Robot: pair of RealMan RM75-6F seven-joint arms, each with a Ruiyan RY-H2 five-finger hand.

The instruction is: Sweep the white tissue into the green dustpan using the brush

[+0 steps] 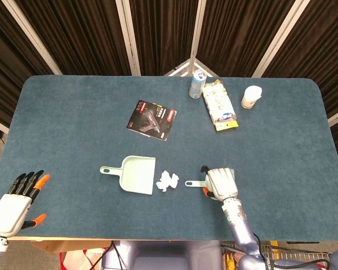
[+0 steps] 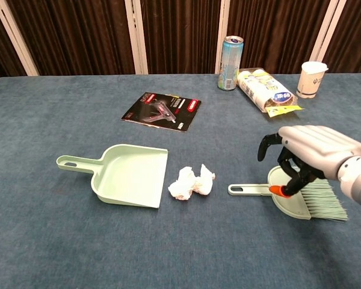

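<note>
— Dark curtains hang behind a blue table. What are the fingers doing?

— On the right hand they curl downward over the brush, where handle meets head. An orange-tipped finger sits at the brush's surface; whether it presses or only hangs above, I cannot tell. Nothing is gripped. The left hand is at the near left corner, above the table top, fingers straight and slightly fanned, holding nothing.

— And the tissue?

— The tissue lies crumpled near the middle of the table, between the dustpan on its left and the brush handle on its right, just beside the dustpan's open lip.

— Any writing?

— A black booklet far of the dustpan has a red band, but its text is too small to read. The can, the yellow-and-white packet and the paper cup stand along the far right; the cup bears a small dark mark, unreadable.

— Do the views differ?

— Only the head view shows the left hand. The chest view shows the right hand from the side, with the curl of its fingers; from above, that hand hides most of the brush head.
</note>
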